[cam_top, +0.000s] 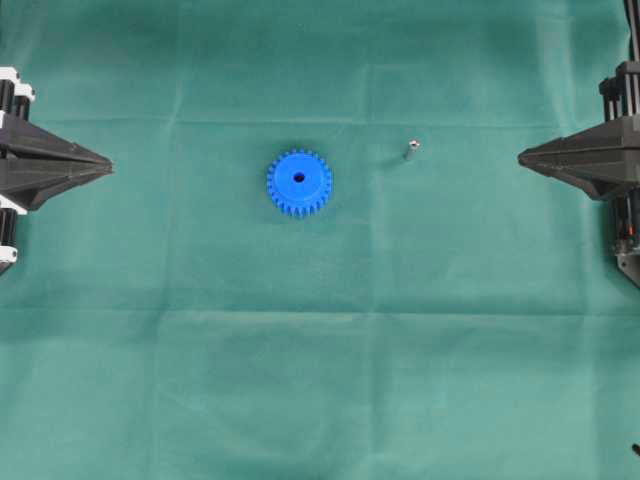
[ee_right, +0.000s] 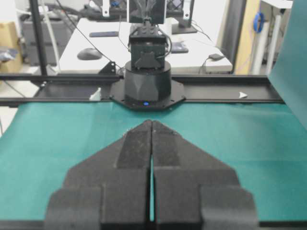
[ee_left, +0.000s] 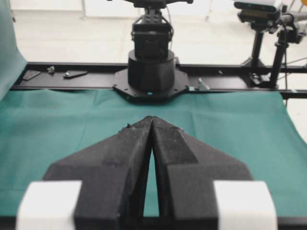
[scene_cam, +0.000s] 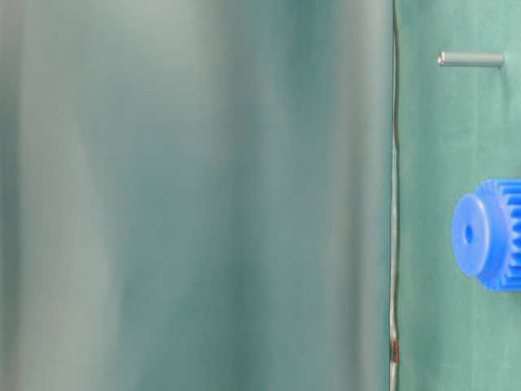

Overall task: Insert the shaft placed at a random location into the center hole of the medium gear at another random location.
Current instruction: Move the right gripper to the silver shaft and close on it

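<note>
L pincer (ee_left: pixel 151 122) closed, empty, at edge; R pincer (ee_right: pixel 151 123) same. Gear (cam_top: pixel 299 182), shaft (cam_top: pixel 410 149) apart.

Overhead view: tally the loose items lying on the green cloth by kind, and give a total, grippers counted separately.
Blue gear: 1
Silvery shaft: 1
Total loose items on the green cloth: 2
Grippers: 2, the left gripper and the right gripper, both shut and holding nothing

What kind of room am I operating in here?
Likely a lab or office: a green cloth covers the bench, behind the opposite arm's base stand desks with a mouse, and a camera on a stand.
</note>
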